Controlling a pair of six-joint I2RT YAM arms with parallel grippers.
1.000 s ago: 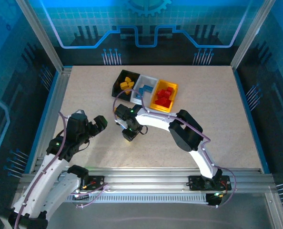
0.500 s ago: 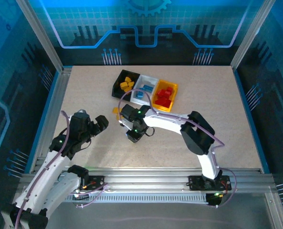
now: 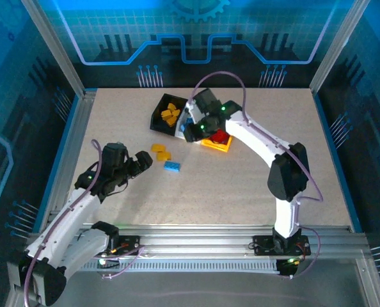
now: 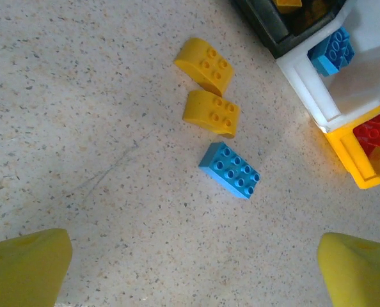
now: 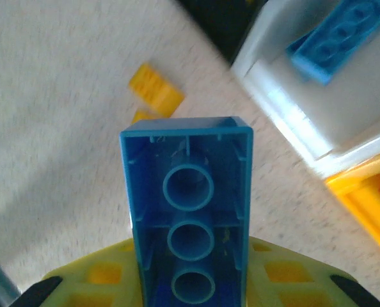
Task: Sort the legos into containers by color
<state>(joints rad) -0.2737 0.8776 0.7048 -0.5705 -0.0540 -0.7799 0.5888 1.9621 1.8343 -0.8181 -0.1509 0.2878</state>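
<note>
Glossy plast. legos [image 4: 229,170], smooth plast. bins [image 4: 303,83], matt speckled table [image 4: 81,128]

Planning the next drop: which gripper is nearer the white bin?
Right. The right gripper, shut on a blue brick, hovers by the white bin's near edge; the left gripper, open, sits farther left, past the loose bricks.

Lit brightly and evenly from above, tinted blue along the enclosure walls [image 3: 23,96]. Only soft, faint shadows on the desk [image 3: 254,185]. Sharp through the left wrist, with glare at a corner of the white bin [image 4: 308,86]. Motion-smeared through the right wrist behind the crisp blue brick [image 5: 187,211].
</note>
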